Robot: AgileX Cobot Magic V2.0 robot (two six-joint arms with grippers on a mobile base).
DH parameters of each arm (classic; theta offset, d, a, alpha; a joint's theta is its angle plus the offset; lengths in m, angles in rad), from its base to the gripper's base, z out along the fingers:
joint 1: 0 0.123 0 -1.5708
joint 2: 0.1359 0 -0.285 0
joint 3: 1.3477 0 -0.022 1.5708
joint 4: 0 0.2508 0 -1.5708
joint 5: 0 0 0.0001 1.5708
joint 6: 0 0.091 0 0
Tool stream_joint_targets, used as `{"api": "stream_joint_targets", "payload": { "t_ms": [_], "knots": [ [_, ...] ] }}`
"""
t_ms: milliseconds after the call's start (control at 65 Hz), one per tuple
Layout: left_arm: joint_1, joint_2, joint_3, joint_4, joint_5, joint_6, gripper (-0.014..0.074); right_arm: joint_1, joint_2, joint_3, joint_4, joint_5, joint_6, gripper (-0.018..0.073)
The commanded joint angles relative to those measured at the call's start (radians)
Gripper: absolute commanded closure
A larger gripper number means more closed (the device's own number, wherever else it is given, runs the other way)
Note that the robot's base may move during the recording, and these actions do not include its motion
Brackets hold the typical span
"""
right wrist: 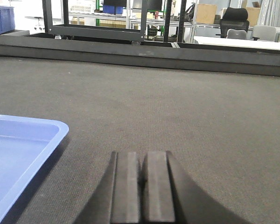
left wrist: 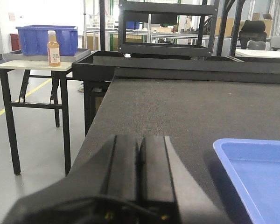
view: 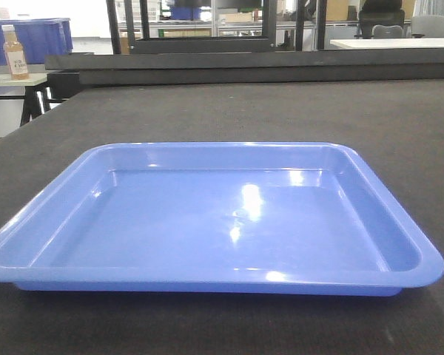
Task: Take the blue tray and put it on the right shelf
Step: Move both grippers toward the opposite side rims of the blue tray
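Observation:
The blue tray (view: 214, 222) lies flat and empty on the dark grey table (view: 281, 111), close to the front camera. Its left corner shows in the left wrist view (left wrist: 256, 172) and its right corner in the right wrist view (right wrist: 23, 149). My left gripper (left wrist: 139, 140) rests low to the left of the tray, shut with nothing between its fingers. To the right of the tray, my right gripper (right wrist: 143, 156) is shut too, and holds nothing. Neither gripper touches the tray. The right shelf is out of view.
A raised black ledge (view: 266, 63) runs along the table's far edge. Behind it stands a black frame rack (left wrist: 168, 28). To the left, a small white table (left wrist: 32, 65) carries an orange bottle, and a deep blue bin (left wrist: 46, 39) stands behind that table. Office chairs (right wrist: 235, 23) stand at the far right.

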Motion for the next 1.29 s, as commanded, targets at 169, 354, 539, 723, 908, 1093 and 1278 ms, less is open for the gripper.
{"api": "stream_joint_targets", "payload": {
  "t_ms": [169,354,539,723,908,1093,1278],
  "knots": [
    [-0.008,-0.01,0.03,0.0,-0.085,-0.003,0.0645,-0.005,-0.02,-0.024,-0.002,-0.089,-0.008,0.052],
    [-0.008,-0.01,0.03,0.0,-0.085,-0.003,0.0645,-0.005,-0.02,-0.024,-0.002,-0.089,-0.008,0.052],
    [-0.008,-0.01,0.03,0.0,-0.085,-0.003,0.0645,-0.005,-0.02,-0.024,-0.002,-0.089,-0.008,0.052],
    [-0.008,-0.01,0.03,0.0,-0.085,-0.003,0.0645,-0.005,-0.02,-0.024,-0.002,-0.089,-0.008,0.052],
    [-0.008,-0.01,0.03,0.0,-0.104,-0.003,0.0645,-0.005,-0.02,-0.024,-0.002,-0.127,-0.008,0.052],
    [-0.008,-0.01,0.014,-0.007,-0.468,-0.003,0.0645,-0.004,-0.02,-0.045,-0.002,-0.407,-0.008,0.052],
    [-0.01,-0.01,-0.179,0.019,-0.273,-0.003,0.0645,-0.004,-0.017,-0.239,-0.002,-0.357,-0.008,0.052]
  ]
}}
